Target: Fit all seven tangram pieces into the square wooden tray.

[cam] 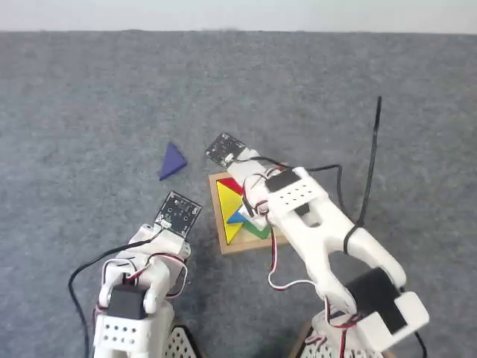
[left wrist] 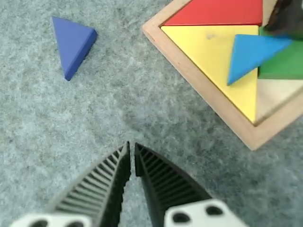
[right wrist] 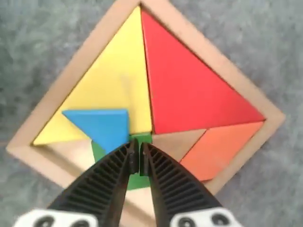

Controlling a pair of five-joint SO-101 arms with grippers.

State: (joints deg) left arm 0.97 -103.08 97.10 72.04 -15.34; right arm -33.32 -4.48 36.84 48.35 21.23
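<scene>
no text, label or number can be read.

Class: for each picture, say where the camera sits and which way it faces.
High view: overhead, looking down on left arm, right arm, tray and dark blue triangle.
Left wrist view: on the left arm, looking past the left gripper at carpet.
Right wrist view: on the right arm, looking past the right gripper into the tray.
Both wrist views share the tray's yellow piece.

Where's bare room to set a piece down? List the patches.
Bare carpet lies wide beyond the dark blue triangle, and between it and the left gripper. The tray is crowded: nearly full, with the right gripper over it.
</scene>
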